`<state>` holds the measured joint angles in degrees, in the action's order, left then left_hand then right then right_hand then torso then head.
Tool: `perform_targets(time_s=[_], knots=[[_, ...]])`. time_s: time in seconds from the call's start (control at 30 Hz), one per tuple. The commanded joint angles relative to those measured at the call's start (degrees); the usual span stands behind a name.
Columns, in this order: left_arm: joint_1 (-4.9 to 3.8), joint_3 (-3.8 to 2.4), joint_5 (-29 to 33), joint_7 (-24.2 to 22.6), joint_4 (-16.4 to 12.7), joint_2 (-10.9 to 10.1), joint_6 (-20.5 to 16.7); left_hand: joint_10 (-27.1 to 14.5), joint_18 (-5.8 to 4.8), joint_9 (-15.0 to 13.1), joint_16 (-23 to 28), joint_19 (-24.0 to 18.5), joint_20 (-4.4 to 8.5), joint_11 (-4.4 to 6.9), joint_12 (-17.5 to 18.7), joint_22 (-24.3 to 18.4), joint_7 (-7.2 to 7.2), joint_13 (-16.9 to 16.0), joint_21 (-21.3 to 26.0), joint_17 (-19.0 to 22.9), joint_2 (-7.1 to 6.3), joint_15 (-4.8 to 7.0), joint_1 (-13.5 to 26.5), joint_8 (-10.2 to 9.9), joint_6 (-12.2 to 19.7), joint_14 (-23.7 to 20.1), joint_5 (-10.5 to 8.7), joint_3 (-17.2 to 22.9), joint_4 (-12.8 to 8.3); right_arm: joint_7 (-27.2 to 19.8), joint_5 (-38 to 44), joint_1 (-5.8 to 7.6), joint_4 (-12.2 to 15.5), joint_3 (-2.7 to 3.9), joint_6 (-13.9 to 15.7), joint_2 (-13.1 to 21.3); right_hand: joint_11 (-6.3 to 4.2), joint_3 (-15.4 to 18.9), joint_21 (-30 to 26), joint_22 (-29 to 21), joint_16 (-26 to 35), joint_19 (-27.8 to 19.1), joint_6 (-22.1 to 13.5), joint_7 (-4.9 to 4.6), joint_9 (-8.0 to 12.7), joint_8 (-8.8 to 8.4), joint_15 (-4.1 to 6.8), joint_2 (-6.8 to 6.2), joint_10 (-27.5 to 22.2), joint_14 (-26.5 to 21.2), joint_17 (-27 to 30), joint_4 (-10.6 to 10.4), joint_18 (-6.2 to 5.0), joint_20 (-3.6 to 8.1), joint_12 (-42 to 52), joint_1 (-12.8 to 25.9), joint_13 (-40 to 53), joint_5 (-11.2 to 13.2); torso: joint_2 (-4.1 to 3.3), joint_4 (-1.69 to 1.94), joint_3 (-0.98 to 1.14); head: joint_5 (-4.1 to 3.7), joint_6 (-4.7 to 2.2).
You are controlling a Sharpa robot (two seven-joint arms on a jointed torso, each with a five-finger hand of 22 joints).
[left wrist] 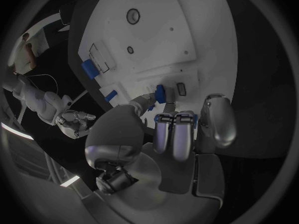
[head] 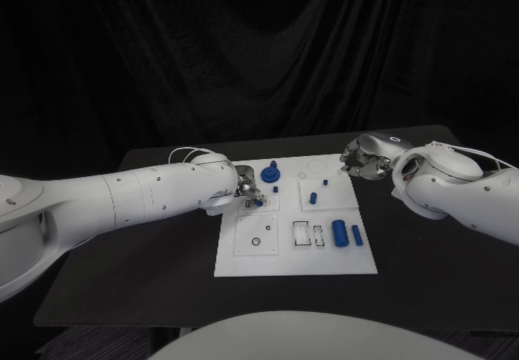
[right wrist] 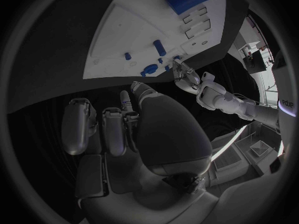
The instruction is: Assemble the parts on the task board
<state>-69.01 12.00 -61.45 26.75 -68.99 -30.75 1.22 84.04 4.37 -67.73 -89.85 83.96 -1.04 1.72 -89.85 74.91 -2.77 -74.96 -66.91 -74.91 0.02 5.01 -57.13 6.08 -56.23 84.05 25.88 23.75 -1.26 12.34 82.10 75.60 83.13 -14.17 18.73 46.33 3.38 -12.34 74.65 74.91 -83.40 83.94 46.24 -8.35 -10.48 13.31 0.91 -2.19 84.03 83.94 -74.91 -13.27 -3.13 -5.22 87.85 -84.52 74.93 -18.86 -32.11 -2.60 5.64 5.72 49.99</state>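
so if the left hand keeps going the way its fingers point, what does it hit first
Probably the small blue part at its fingertips, on the task board. The left hand seems to touch or pinch it already, though depth is unclear.

One task board (head: 244,255) (at least seven blue parts (head: 338,233))

Premises appear to be a robotics laboratory or test cell. A black curtain (head: 271,67) hangs in folds behind a black table (head: 141,277), which carries a white task board (head: 281,259). At the rim of the wrist views, pale fixtures, possibly racks or benches, are too blurred to identify.
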Motion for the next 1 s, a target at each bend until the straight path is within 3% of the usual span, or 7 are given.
perform_targets(time_s=[0.03,0.33,0.43,0.6,0.73,0.9,1.0], knots=[[0.18,0.06,0.14,-1.67,-0.42,-0.18,-0.89,5.96,0.19,-0.59,-0.15,0.58,0.00,0.29,-0.15,9.04,0.34,-15.04,0.01,-15.09,-0.75,0.20,0.64,0.25,-0.12,5.95,0.43,2.70,-1.70,1.08,0.19,-0.12,0.03,0.04,-0.54,0.01,0.30,-0.40,-0.24,10.33,0.19,-0.08,0.39,-0.17,0.10,-0.09,-0.27,0.03,1.76,2.84,-2.03,-0.06,-0.45,-0.19,-0.18,0.02,10.73,-0.27,-0.01,-0.03,0.00,0.01,0.01],[0.21,0.06,0.14,-6.40,-2.81,-2.15,-8.69,5.96,0.19,-2.52,-0.15,0.55,0.10,0.49,-0.15,9.04,0.60,-15.04,-0.04,-15.09,-0.96,0.36,1.33,1.48,-0.21,5.95,1.27,7.37,-5.11,1.21,0.19,-0.14,0.01,0.04,-0.51,0.18,0.30,-0.41,-0.45,10.27,0.25,-0.17,0.36,-0.17,0.13,-0.11,-0.27,0.02,1.67,2.81,-1.91,-0.06,-0.50,-0.19,-0.23,0.05,10.64,-0.31,0.00,-0.02,-0.01,-0.05,0.01],[0.21,0.07,0.14,-8.11,-4.06,-3.34,-12.00,5.96,0.21,-3.62,-0.15,0.48,0.15,0.55,-0.15,9.01,0.63,-15.04,0.07,-15.09,-0.99,0.42,1.73,2.16,0.01,5.95,0.32,9.16,-6.38,1.26,0.19,-0.15,0.00,0.04,-0.49,0.31,0.30,-0.41,-0.45,10.27,0.25,-0.17,0.36,-0.17,0.13,-0.11,-0.27,0.02,1.67,2.81,-1.91,-0.06,-0.50,-0.19,-0.23,0.05,10.64,-0.31,0.00,0.01,0.00,-0.08,0.01],[0.23,0.07,0.14,-9.95,-6.11,-5.33,-16.58,5.96,0.24,-4.43,-0.15,0.41,0.19,0.60,-0.15,8.98,0.69,-15.04,0.18,-15.09,-0.85,0.45,1.92,2.70,0.16,5.95,-0.59,10.58,-7.32,1.31,0.19,-0.15,0.07,0.04,-0.38,0.60,0.30,-0.43,-0.52,10.25,0.31,-0.20,0.25,-0.19,0.18,-0.19,-0.27,-0.01,1.64,2.77,-1.81,-0.05,-0.51,-0.19,-0.24,0.08,10.61,-0.38,-0.05,0.04,0.03,-0.19,0.01],[0.31,0.08,0.14,-11.16,-8.45,-7.54,-21.20,5.96,0.24,-5.20,-0.15,0.37,0.18,0.56,-0.15,8.97,0.66,-15.04,0.21,-15.09,-0.80,0.43,2.56,3.21,0.35,5.95,-0.17,11.26,-7.46,1.33,0.19,-0.15,0.13,0.04,-0.21,0.95,0.31,-0.45,-0.50,10.25,0.32,-0.19,0.17,-0.19,0.22,-0.25,-0.27,-0.03,1.61,2.77,-1.81,-0.04,-0.51,-0.19,-0.26,0.10,10.58,-0.40,-0.02,0.08,0.00,-0.23,0.01],[1.14,0.08,0.14,-12.83,-11.56,-10.37,-28.01,5.96,0.25,-6.61,-0.15,0.28,0.15,0.56,-0.15,8.95,0.75,-15.04,0.26,-15.09,-0.21,0.42,2.77,4.11,1.34,5.95,-7.50,12.18,-6.58,1.38,-0.26,-0.15,0.21,0.04,0.15,1.42,0.28,-0.49,-0.61,10.22,0.40,-0.24,-0.13,-0.21,0.36,-0.45,-0.26,-0.13,1.52,2.71,-1.66,-0.01,-0.53,-0.19,-0.31,0.15,10.50,-0.46,0.10,0.13,0.13,0.16,0.01],[2.00,0.08,0.14,-14.00,-12.77,-11.49,-32.84,5.96,0.17,-7.05,-0.15,0.37,0.10,0.48,-0.15,9.06,0.66,-15.04,-0.17,-15.09,-0.11,0.35,3.34,4.74,1.63,5.95,-11.79,11.25,-4.61,1.48,-0.46,-0.15,0.22,0.04,0.40,1.62,0.29,-0.51,-0.67,10.20,0.40,-0.27,-0.21,-0.21,0.40,-0.50,-0.26,-0.16,1.50,2.71,-1.67,0.00,-0.54,-0.19,-0.32,0.16,10.48,-0.47,0.16,0.11,0.20,0.49,0.01]])
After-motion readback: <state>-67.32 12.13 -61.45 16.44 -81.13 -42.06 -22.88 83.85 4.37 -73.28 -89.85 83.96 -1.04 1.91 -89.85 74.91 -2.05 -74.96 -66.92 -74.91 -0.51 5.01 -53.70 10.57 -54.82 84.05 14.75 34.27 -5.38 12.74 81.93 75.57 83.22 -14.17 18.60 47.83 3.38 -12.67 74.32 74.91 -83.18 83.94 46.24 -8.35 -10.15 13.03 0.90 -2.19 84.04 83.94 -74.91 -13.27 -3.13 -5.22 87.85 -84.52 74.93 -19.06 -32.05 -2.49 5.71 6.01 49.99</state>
